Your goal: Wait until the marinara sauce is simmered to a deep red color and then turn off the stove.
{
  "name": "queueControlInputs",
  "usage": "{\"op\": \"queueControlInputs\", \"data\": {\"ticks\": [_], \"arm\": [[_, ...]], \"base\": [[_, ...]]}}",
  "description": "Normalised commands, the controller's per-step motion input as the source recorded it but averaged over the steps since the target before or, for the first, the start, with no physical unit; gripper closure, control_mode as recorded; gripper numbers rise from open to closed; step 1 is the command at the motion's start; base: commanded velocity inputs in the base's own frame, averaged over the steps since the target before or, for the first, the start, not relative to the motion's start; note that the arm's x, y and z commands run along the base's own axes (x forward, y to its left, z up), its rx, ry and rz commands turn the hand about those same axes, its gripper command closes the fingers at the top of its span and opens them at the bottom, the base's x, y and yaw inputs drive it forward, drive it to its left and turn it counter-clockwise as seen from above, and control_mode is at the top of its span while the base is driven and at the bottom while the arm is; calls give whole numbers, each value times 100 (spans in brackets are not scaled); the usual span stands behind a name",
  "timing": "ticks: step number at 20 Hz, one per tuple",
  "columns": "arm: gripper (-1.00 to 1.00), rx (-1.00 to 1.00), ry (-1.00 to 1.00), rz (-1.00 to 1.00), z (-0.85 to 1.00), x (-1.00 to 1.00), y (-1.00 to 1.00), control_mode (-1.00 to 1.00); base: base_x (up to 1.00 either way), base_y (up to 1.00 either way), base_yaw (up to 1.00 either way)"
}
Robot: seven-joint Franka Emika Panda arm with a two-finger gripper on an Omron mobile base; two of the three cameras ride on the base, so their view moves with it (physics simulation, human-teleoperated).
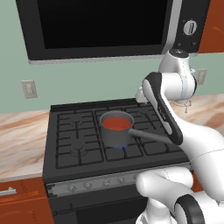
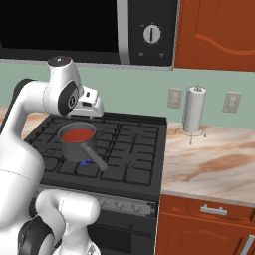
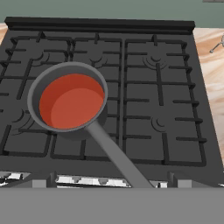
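Marinara sauce (image 3: 71, 101) is orange-red, so hold. Knobs on the stove (image 3: 162, 105) front strip sit below the saucepan (image 1: 116, 130); gripper (image 2: 91, 106) fingers wide, empty, above the stove's front edge.

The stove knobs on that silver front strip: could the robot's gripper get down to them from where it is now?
Probably yes. The gripper hangs open above the stove, and nothing stands before the knobs. The saucepan handle juts toward the front but stays above the strip.
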Motion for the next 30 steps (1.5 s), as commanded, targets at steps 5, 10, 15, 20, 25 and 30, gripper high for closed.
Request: {"op": "queueControlInputs", "data": {"ticks": [5,10,15,20,25,30], "arm": [[-100,0,0,0,0,0,0,-100],[-100,0,0,0,0,0,0,-100],[-100,0,0,0,0,0,0,-100],[-100,0,0,0,0,0,0,-100],[-100,0,0,0,0,0,0,-100],[-100,0,0,0,0,0,0,-100]], "base": [[0,0,0],[0,0,0],[0,0,0],[0,0,0],[0,0,0],[0,0,0]]}}
